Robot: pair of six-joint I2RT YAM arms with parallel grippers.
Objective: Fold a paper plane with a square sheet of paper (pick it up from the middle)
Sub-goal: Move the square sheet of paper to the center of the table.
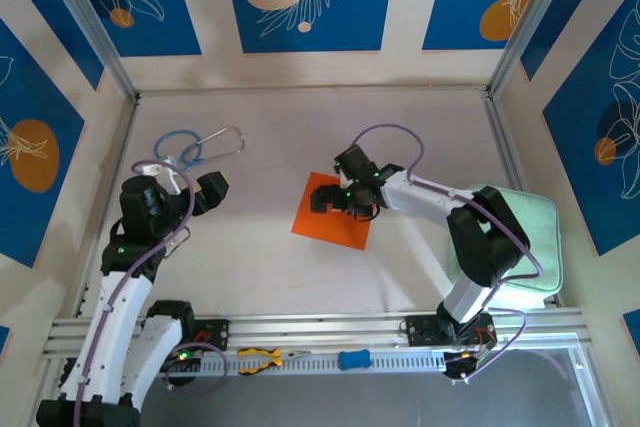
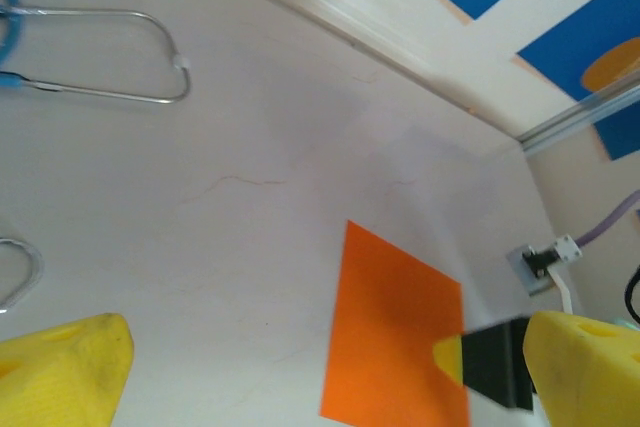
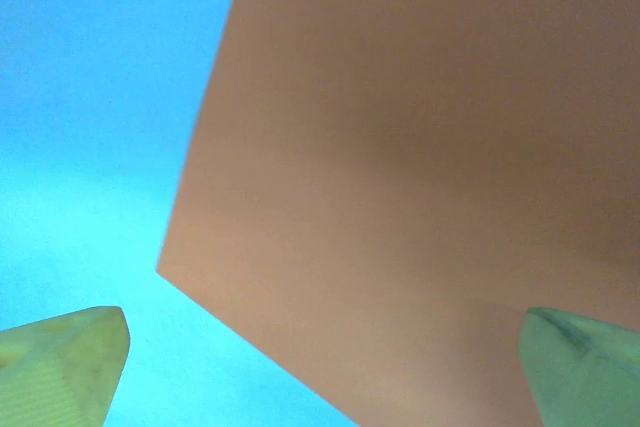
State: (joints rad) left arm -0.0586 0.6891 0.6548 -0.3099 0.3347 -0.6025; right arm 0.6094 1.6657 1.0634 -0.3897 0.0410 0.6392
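While the square sheet of paper (image 1: 330, 227) is left flat and uncreased on the table (image 1: 300, 127), it is taken as the reference for every entry below. Right gripper (image 1: 332, 199): stationed directly over the sheet's far half, close to its middle, jaws spread to their full width with nothing held. In the right wrist view a corner of the sheet is seen between both fingertips (image 3: 70, 362), with bare table by the left one. Whether the tips are touching the paper cannot be told. Left gripper (image 1: 215, 187): kept well apart to the left of the sheet, jaws likewise fully spread and empty, and turned toward the sheet so that its near corner is framed by the wrist camera, presumably held ready to help with the first fold. Stethoscope (image 1: 205, 142): laid to the far left of the sheet, beyond the left gripper, untouched. Pale green pad (image 1: 530, 237): set to the right of the sheet, under the right arm. No crease or fold is recorded; the task is judged to be at its opening step.
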